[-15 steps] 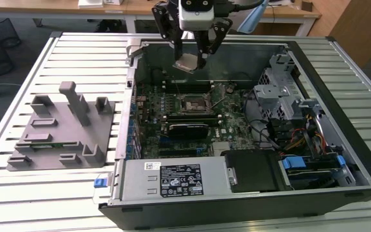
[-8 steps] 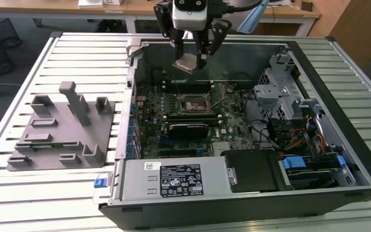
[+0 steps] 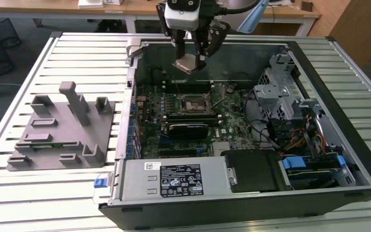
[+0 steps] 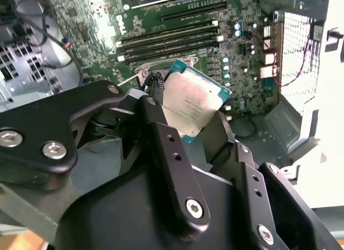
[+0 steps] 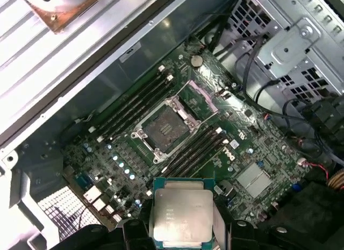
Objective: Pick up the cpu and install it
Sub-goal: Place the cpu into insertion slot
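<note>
My gripper (image 3: 192, 62) hangs above the open computer case, over its far side, shut on the cpu (image 3: 189, 63), a small flat square chip with a silvery top. In both wrist views the cpu (image 4: 192, 103) (image 5: 181, 215) sits clamped between the black fingers (image 4: 161, 134), tilted, well above the board. The dark square socket (image 3: 193, 103) (image 5: 164, 128) with its metal frame lies open on the green motherboard (image 3: 231, 126), below the gripper and nearer the exterior view's camera.
A grey plastic fixture (image 3: 60, 129) with upright posts rests on the slatted table at the exterior view's left. Inside the case are memory slots (image 5: 131, 107), a drive cage (image 3: 282, 92), cables (image 3: 295, 140) and a power supply (image 3: 172, 180) at the near side.
</note>
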You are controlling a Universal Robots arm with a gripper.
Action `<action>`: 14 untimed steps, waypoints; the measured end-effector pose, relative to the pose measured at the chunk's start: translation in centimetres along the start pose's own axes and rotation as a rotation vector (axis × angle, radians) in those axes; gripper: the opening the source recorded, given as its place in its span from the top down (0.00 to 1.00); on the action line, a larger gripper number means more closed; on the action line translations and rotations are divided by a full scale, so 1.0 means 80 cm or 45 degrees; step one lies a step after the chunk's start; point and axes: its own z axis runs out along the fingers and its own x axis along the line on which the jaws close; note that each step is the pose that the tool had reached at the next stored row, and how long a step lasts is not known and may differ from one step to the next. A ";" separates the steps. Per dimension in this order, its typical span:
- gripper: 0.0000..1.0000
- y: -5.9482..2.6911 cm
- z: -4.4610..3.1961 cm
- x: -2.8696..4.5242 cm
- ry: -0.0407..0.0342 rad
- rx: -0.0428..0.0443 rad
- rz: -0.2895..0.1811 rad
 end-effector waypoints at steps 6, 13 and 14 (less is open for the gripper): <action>0.47 0.000 0.0026 0.0001 -0.0059 0.004 0.138; 0.47 0.000 0.0061 0.0002 -0.0128 0.007 0.301; 0.47 0.000 0.0066 0.0002 -0.0137 0.008 0.324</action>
